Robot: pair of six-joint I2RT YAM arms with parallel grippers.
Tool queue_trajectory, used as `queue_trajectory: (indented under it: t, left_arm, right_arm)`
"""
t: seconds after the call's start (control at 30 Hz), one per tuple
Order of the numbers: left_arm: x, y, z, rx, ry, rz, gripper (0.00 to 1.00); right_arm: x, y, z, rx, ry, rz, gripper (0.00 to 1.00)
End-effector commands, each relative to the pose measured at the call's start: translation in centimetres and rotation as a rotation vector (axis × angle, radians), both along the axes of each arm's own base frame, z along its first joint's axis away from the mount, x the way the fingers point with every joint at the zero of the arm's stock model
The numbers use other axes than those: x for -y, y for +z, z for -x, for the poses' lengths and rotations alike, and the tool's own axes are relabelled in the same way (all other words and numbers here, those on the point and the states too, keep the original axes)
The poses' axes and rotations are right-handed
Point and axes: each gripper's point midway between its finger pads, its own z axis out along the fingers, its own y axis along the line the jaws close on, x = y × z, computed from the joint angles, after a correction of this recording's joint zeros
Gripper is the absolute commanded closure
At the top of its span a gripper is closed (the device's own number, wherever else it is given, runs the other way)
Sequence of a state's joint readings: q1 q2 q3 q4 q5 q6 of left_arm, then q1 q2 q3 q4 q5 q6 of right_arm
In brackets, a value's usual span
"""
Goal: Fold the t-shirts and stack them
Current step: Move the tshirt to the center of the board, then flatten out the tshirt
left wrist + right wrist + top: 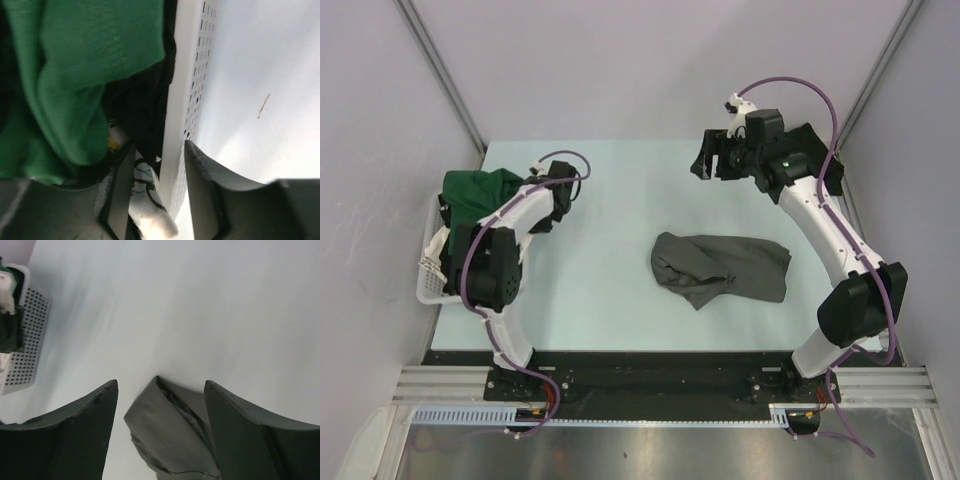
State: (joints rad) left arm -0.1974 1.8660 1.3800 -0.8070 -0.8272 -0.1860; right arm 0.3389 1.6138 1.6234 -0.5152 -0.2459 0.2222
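Note:
A dark charcoal grey t-shirt (720, 268) lies crumpled in the middle of the table. It also shows in the right wrist view (170, 435), below and between my fingers. A dark green t-shirt (475, 190) is heaped in the white basket (430, 282) at the left. In the left wrist view the green shirt (75, 75) lies over black cloth (142, 107), seemingly the black t-shirt. My left gripper (548, 200) is open at the basket's edge, its jaws on either side of the basket wall (182, 90). My right gripper (715, 160) is open and empty, held high above the table's far side.
The pale table (610, 200) is walled in by grey panels at the back and both sides. The basket hangs over the table's left edge and shows far left in the right wrist view (25, 340). A small brown mark (263, 105) is on the table.

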Motion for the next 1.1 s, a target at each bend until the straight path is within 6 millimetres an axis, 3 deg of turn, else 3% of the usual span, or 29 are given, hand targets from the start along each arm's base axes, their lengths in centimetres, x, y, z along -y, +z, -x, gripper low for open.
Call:
queue_trajectory:
  t: [0.0, 0.17, 0.27, 0.33, 0.37, 0.5, 0.6, 0.63, 0.73, 0.87, 1.07]
  left_arm:
    - [0.0, 4.5, -0.7, 0.120, 0.006, 0.036, 0.49]
    - [2.4, 8.9, -2.9, 0.234, -0.066, 0.120, 0.46]
    - [6.5, 11.2, -4.3, 0.305, -0.187, 0.284, 0.48]
    - [9.1, 12.4, -5.2, 0.372, -0.258, 0.381, 0.47]
    - [11.2, 13.2, -5.0, 0.400, -0.309, 0.451, 0.47]
    - [16.1, 14.5, -4.5, 0.448, -0.411, 0.570, 0.40]
    - [20.1, 14.4, -3.4, 0.453, -0.495, 0.688, 0.30]
    - [21.7, 14.4, -2.9, 0.468, -0.526, 0.741, 0.22]
    - [24.9, 13.7, -1.6, 0.467, -0.585, 0.878, 0.17]
    - [30.0, 12.5, 0.7, 0.411, -0.701, 0.999, 0.15]
    - [38.6, 8.9, 5.1, 0.213, -0.889, 1.081, 0.18]
  right_arm:
    - [2.3, -0.9, -0.8, 0.027, -0.105, 0.138, 0.23]
    - [5.3, -0.2, -1.3, 0.056, -0.269, 0.213, 0.18]
    - [7.3, -0.3, -1.8, 0.047, -0.379, 0.227, 0.03]
    - [8.2, -1.5, -2.0, -0.001, -0.410, 0.226, 0.00]
    - [8.3, -3.1, -2.2, -0.047, -0.400, 0.229, 0.00]
    - [9.1, -7.7, -1.2, -0.257, -0.373, 0.188, 0.00]
    - [9.6, -8.7, -0.4, -0.286, -0.379, 0.220, 0.00]
    - [10.0, -9.1, -0.1, -0.288, -0.383, 0.241, 0.00]
    - [11.6, -8.8, 0.7, -0.275, -0.412, 0.295, 0.00]
    - [12.9, -10.7, 2.5, -0.374, -0.393, 0.265, 0.00]
    - [15.7, -10.1, 4.1, -0.371, -0.464, 0.222, 0.00]
